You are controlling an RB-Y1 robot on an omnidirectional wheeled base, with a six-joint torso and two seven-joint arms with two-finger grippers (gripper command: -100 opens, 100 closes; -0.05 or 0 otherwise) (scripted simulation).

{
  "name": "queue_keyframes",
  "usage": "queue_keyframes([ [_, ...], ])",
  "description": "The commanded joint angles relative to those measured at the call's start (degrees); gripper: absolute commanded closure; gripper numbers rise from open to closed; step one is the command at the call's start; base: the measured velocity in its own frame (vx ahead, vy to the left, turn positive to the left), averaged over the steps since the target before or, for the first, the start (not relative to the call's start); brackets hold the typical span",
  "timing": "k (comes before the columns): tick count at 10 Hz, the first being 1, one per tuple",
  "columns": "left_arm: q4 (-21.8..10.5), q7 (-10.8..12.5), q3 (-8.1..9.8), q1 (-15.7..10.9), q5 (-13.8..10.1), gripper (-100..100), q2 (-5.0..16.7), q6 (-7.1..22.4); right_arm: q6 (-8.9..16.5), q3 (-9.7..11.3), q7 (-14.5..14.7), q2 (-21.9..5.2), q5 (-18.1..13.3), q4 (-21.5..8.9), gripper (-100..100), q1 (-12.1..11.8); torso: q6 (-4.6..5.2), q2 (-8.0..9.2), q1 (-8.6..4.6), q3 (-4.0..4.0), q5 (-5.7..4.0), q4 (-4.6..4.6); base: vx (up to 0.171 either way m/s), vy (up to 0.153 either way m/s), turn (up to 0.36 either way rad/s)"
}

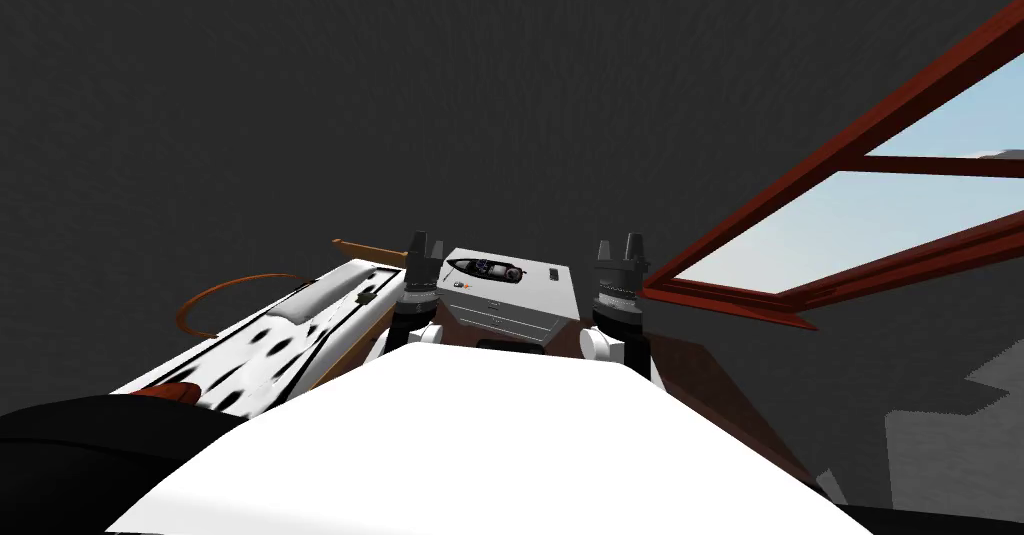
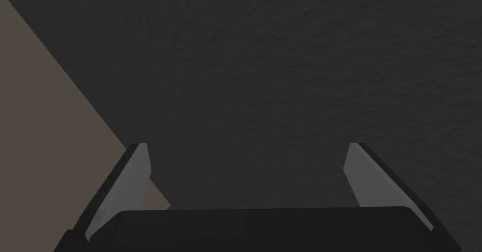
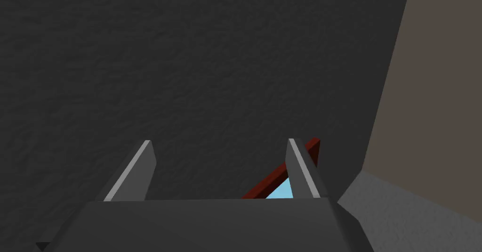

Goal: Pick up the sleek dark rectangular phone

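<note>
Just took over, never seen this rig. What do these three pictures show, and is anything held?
It is a two-armed robot. The wide picture is from its head camera, looking down; the other two look along each hand. The left gripper and right gripper are raised before a dark wall, fingers open, holding nothing. Ahead stands a pale cabinet with drawers; on it lie the small dark phone and a longer dark object. A spotted bed lies left, a window right.

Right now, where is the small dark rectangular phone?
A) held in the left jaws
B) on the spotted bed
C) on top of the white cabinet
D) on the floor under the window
C: the phone lies flat on the white cabinet, toward the right side of its top.
</note>
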State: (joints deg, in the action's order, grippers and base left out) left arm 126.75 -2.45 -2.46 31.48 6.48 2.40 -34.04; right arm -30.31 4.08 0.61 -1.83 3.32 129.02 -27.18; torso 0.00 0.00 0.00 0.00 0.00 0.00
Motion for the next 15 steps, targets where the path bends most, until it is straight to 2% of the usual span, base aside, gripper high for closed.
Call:
queue_keyframes([
  [1,0.0,0.0,0.0,0.0,0.0,0,0.0,0.0,0.4,0.4,0.3,-1.6,0.5,-0.2,-100,-0.1,0.0,0.0,0.0,0.0,0.0,0.0,-0.072,0.013,0.078],
  [4,0.0,0.0,-0.01,0.0,0.0,0,0.0,0.0,2.1,2.0,1.4,-6.7,2.9,-1.3,-100,-0.7,-0.02,0.57,0.07,0.33,0.02,0.12,-0.154,0.017,0.166],
  [5,0.0,0.0,-0.01,0.0,0.0,0,0.0,0.0,2.1,2.0,1.4,-7.1,2.9,-1.3,-100,-0.7,-0.02,0.59,0.04,0.34,0.01,0.13,-0.095,-0.001,0.074],
  [7,0.0,0.0,0.0,0.0,0.0,0,0.0,0.0,3.7,3.7,2.4,-11.0,5.5,-2.5,-100,-1.3,-0.02,0.39,-0.09,0.23,-0.02,0.09,-0.104,-0.016,0.256],
  [10,0.0,0.0,0.0,0.0,0.0,0,0.0,0.0,4.7,4.8,3.0,-15.2,7.1,-3.3,-100,-1.7,-0.02,0.39,0.06,0.22,0.01,0.09,-0.09,0.024,0.124],
  [11,0.0,0.0,0.0,0.0,0.0,0,0.0,0.0,5.7,5.9,3.6,-17.4,8.9,-4.2,-100,-2.0,0.01,0.32,0.02,0.19,0.01,0.08,-0.088,0.001,0.237],
  [12,0.0,0.0,0.0,0.0,0.0,0,0.0,0.0,5.7,5.9,3.6,-18.4,8.9,-4.2,-100,-2.0,-0.02,0.34,-0.05,0.2,-0.01,0.08,-0.077,0.002,0.138],
  [13,0.0,0.0,0.0,0.0,0.0,0,0.0,0.0,6.8,7.2,4.3,-20.5,10.8,-5.1,-100,-2.4,0.01,0.3,-0.07,0.18,-0.01,0.08,-0.093,0.021,0.278],
  [14,0.0,0.0,0.0,0.0,0.0,0,0.0,0.0,6.8,7.2,4.3,-21.8,10.8,-5.1,-100,-2.4,-0.03,0.34,-0.01,0.2,0.0,0.08,-0.086,0.016,0.127],
  [15,0.0,0.0,0.0,0.0,0.0,0,0.0,0.0,8.0,8.6,5.0,-23.5,12.9,-6.2,-100,-2.8,0.03,0.33,-0.04,0.2,0.0,0.08,-0.085,0.027,0.262],
])
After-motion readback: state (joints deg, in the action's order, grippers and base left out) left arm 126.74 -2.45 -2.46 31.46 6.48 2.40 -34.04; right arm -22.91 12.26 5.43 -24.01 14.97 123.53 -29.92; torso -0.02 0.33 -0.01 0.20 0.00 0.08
